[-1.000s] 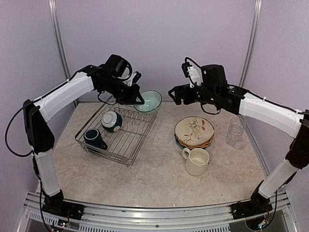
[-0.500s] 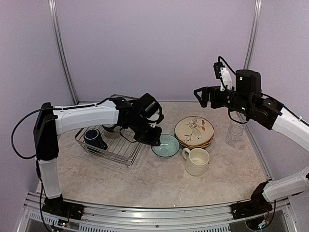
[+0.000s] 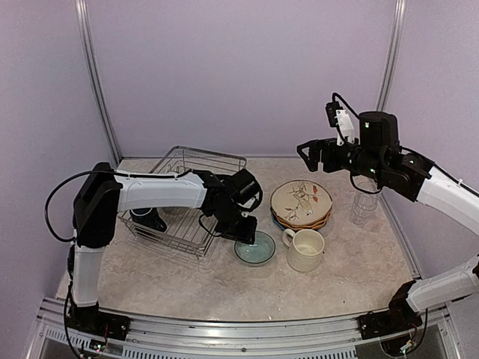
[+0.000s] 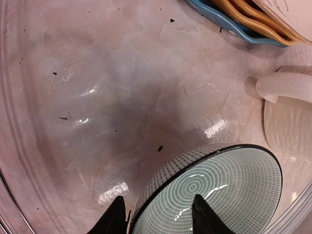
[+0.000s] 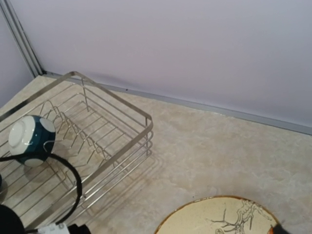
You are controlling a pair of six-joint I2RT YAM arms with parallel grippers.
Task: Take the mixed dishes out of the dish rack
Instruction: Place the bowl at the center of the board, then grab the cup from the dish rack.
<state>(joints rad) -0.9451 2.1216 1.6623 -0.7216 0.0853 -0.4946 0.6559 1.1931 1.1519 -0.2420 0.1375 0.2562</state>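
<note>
The teal bowl (image 3: pixel 256 250) sits on the table left of the large cream mug (image 3: pixel 307 250). My left gripper (image 3: pixel 245 235) is low over its far left rim. In the left wrist view the gripper (image 4: pixel 158 219) is open, with one finger outside the bowl (image 4: pixel 219 190) and one inside, not pinching it. The dish rack (image 3: pixel 217 161) holds a navy mug (image 3: pixel 144 217). A dark white-lined bowl (image 5: pixel 30 140) shows in it in the right wrist view. My right gripper (image 3: pixel 308 153) hovers high above the plate stack (image 3: pixel 301 200), open and empty.
A clear glass (image 3: pixel 364 203) stands right of the plates. The cream mug's handle (image 4: pixel 287 97) and the plates' edges (image 4: pixel 234 14) lie close to the bowl. My left arm lies across the rack's middle and right side. Metal posts stand at the back corners.
My left arm carried the teal bowl from the rack's far corner down to the table beside the cream mug and opened. My right arm pulled back to the right and up.
</note>
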